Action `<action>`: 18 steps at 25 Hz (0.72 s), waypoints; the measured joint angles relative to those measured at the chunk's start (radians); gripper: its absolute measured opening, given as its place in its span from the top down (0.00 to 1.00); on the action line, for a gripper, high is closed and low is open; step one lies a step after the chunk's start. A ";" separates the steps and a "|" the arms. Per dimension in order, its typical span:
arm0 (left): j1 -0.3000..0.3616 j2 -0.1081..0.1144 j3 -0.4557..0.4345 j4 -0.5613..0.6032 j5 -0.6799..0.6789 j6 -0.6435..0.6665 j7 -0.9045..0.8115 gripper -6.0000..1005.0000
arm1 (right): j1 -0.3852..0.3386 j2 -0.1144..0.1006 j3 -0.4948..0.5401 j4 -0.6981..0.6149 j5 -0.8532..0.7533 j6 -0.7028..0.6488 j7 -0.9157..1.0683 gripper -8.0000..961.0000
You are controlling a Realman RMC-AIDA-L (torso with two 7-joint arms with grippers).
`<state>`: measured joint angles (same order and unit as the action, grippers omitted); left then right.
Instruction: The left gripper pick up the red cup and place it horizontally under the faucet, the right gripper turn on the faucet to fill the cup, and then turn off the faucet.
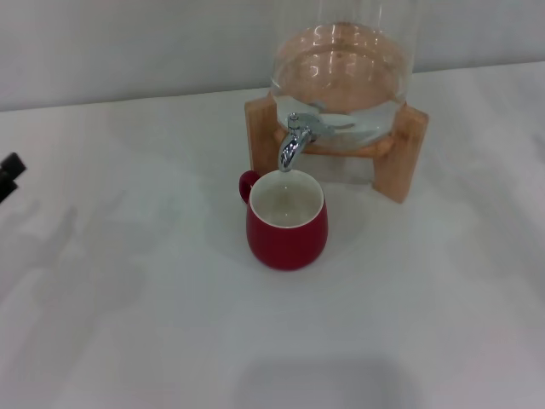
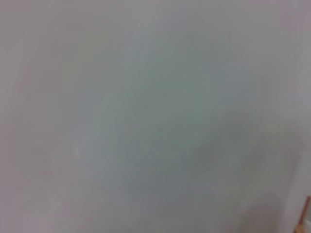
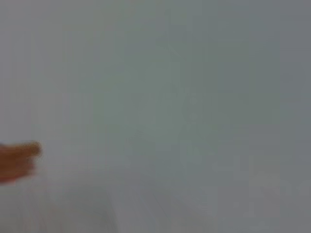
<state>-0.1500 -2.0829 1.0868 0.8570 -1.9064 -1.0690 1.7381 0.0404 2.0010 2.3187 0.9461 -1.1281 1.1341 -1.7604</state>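
Note:
The red cup stands upright on the white table, its small handle toward the back left. Its white inside faces up, directly below the spout of the chrome faucet. No stream of water shows from the spout. The faucet sits on a clear glass dispenser holding water, in a wooden stand. Only black tips of the left gripper show at the far left edge of the head view, well away from the cup. The right gripper is out of view.
The white table spreads out in front and to both sides of the cup. A pale wall rises behind the dispenser. Both wrist views show only blurred white surface, with a brown piece at one edge.

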 joint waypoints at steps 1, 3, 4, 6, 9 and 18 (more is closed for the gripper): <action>0.000 0.000 -0.010 -0.006 -0.006 0.002 0.001 0.36 | -0.010 -0.003 0.011 0.002 0.001 0.036 0.018 0.34; -0.002 0.001 -0.020 -0.015 -0.011 0.003 0.001 0.36 | -0.022 -0.007 0.036 0.002 0.001 0.128 0.048 0.34; -0.004 0.002 -0.025 -0.018 -0.014 0.004 0.001 0.36 | -0.027 -0.009 0.047 0.002 -0.002 0.190 0.057 0.34; -0.007 0.003 -0.034 -0.020 -0.018 0.004 0.002 0.36 | -0.031 -0.010 0.051 0.004 -0.011 0.266 0.063 0.34; -0.009 0.002 -0.047 -0.020 -0.029 0.004 0.001 0.36 | -0.019 -0.010 0.047 0.007 -0.057 0.349 0.067 0.34; -0.023 0.003 -0.061 -0.021 -0.041 0.014 -0.026 0.36 | 0.034 0.007 -0.118 0.043 -0.165 0.315 0.095 0.34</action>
<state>-0.1732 -2.0799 1.0258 0.8356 -1.9476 -1.0554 1.7122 0.0740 2.0077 2.2006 0.9894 -1.2928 1.4494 -1.6657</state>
